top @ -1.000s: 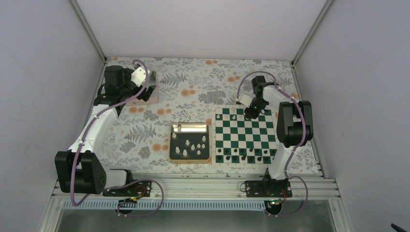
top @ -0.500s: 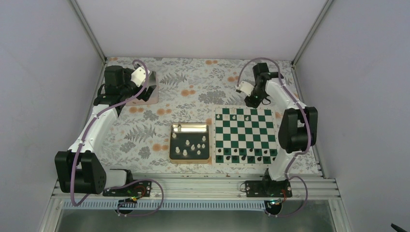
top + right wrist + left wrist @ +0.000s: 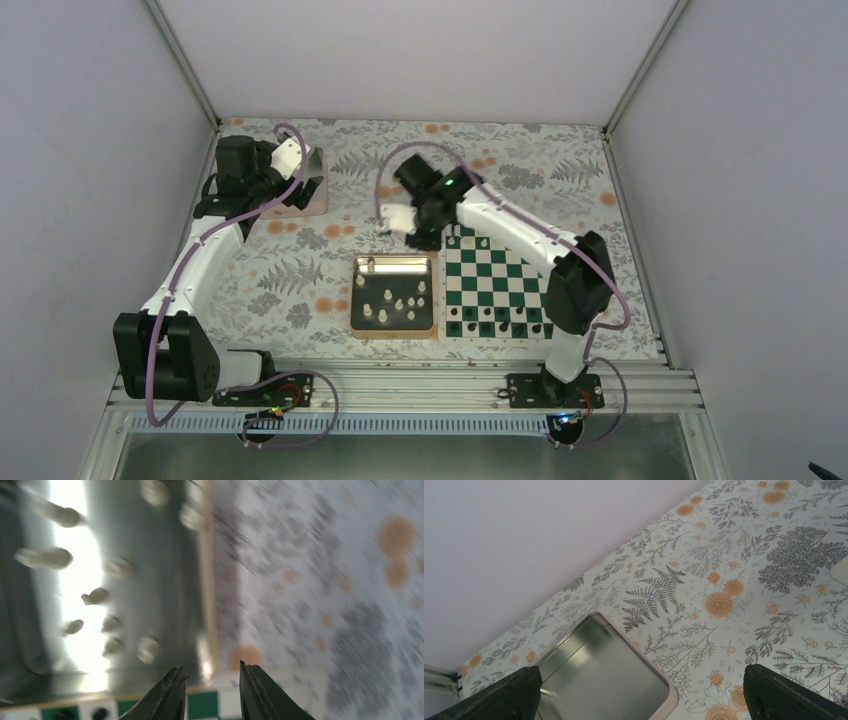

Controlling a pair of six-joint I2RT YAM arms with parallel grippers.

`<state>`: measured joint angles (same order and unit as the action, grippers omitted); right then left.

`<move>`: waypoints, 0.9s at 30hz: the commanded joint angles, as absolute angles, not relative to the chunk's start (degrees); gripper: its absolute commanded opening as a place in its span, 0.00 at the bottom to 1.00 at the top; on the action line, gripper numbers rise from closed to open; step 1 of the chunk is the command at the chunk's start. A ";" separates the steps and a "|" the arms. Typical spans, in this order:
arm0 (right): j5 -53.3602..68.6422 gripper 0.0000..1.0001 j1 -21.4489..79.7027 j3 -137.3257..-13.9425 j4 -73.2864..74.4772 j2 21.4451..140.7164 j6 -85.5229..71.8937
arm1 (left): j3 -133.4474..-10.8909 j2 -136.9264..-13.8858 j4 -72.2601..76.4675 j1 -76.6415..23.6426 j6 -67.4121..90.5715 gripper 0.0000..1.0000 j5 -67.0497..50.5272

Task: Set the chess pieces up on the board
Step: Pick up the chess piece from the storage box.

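Observation:
Several white chess pieces lie in the gold-rimmed tray; they show blurred in the right wrist view. A few more stand on the second-farthest row of the green and white board. My right gripper hovers over the board's far left corner, beside the tray's far right corner. Its jaws are open with nothing between them, and a green square of the board shows below them. My left gripper is open and empty at the far left, above a metal tin.
Black pieces fill the board's near rows. The pink-rimmed metal tin lies at the far left under the left arm. The right arm stretches across the board's far right part. Grey walls close in the floral table on three sides.
My right arm left the board's second-farthest row, rose, then swung left to the corner between board and tray. Its jaws have opened. The left arm has not moved.

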<state>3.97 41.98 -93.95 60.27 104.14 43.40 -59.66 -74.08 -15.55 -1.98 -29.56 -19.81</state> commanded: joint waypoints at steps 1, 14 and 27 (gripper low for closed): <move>7.22 0.31 49.13 -94.65 60.07 108.14 42.27 | -60.18 -73.24 -15.71 -1.81 -30.11 1.00 -20.70; 10.41 0.31 60.91 -95.82 54.49 116.73 42.16 | -60.09 -73.06 -15.57 -1.89 -30.04 1.00 -20.78; 5.11 0.32 59.41 -93.98 54.57 118.61 41.22 | -59.75 -72.91 -15.38 -1.84 -30.07 1.00 -20.75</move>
